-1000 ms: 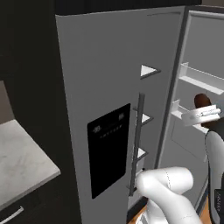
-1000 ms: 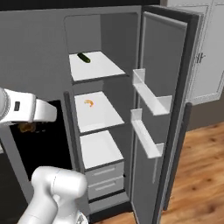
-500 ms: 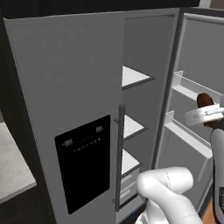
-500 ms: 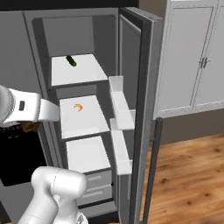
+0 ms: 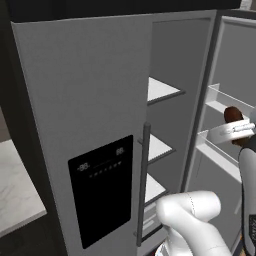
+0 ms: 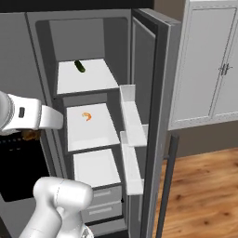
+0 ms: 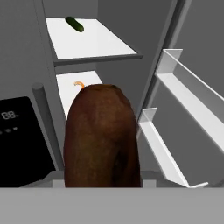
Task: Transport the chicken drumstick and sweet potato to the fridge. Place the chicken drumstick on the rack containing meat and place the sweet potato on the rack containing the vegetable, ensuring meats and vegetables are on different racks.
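While the fridge [image 5: 90, 115] is seen from the left base view with its right door swung wide, the gripper [image 5: 235, 131] is found at the right edge, partly spread and pinched on the sweet potato [image 5: 231, 116], whose dark top pokes above the white hand. Three white shelves [image 5: 161, 90] are counted inside, one black dispenser panel [image 5: 102, 187] and one long handle [image 5: 143, 185] on the shut left door.

From the right base view, the arm is seen at the left edge, with a brown bit of the held load just visible below it. One dark green vegetable [image 6: 80, 66] is seen on the top rack, one small orange piece of meat [image 6: 86, 116] on the rack below. Two door bins [image 6: 132, 121] are counted.

From the hand view, one sweet potato [image 7: 102, 136] is seen upright, close to the camera, in front of the open compartment. Fingertips are seen on either side of it. One green vegetable [image 7: 74, 24] lies on the upper rack; one orange piece [image 7: 79, 84] peeks out above the potato on the second.
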